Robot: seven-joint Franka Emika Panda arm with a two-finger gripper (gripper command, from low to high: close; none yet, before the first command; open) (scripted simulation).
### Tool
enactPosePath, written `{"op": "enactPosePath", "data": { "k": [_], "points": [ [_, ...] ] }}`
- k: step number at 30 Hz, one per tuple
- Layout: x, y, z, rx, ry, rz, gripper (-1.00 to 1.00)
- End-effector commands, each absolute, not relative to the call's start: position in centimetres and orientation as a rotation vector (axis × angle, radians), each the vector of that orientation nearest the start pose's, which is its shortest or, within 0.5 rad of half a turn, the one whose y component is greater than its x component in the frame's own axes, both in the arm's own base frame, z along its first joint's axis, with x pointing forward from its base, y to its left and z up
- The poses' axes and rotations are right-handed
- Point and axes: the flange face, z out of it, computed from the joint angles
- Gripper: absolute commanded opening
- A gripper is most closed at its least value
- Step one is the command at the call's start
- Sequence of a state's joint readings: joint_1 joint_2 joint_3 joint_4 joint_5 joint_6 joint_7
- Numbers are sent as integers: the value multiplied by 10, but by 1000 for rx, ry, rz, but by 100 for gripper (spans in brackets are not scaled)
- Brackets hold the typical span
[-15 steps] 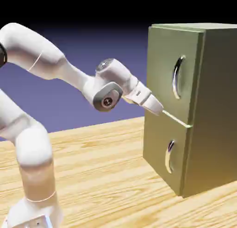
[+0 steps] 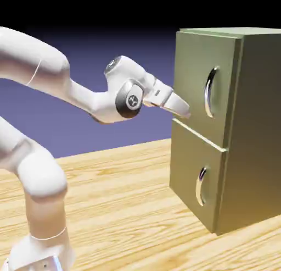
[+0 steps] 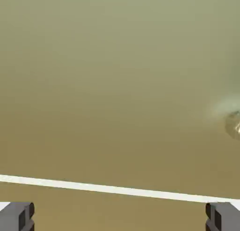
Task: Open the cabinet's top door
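Note:
The olive-green cabinet [image 2: 257,127] stands at the exterior view's right. Its top door [image 2: 195,66] lies flush and carries a long curved silver handle [image 2: 209,92]. My gripper [image 2: 185,112] is at the lower left part of that door, just above the seam [image 2: 200,133] between the two doors and well left of the handle. In the hand view the door's panel [image 3: 117,85] fills the picture and the seam [image 3: 117,189] runs across as a pale line. Both fingertips [image 3: 17,216] sit far apart at the bottom corners with nothing between them, so the gripper [image 3: 119,219] is open. A blurred bit of the handle [image 3: 234,124] shows at the right edge.
Below the top door is the shorter lower door [image 2: 186,176] with its small silver handle [image 2: 201,186]. The cabinet stands on a wooden table [image 2: 126,209]. My white arm [image 2: 44,171] rises from the lower left.
The hand has risen from the seam between the doors to the lower part of the top door, and the wrist has turned. The doors have not moved.

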State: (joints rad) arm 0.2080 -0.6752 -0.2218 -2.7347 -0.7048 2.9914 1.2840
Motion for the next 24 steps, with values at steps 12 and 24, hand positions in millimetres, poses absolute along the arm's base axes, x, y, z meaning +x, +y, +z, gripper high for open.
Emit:
{"op": "enactPosePath", "data": {
  "k": [12,24],
  "points": [
    [361,34,539,-2295,795,-1389,0],
    [351,15,546,-2139,762,-1541,0]
  ]
}}
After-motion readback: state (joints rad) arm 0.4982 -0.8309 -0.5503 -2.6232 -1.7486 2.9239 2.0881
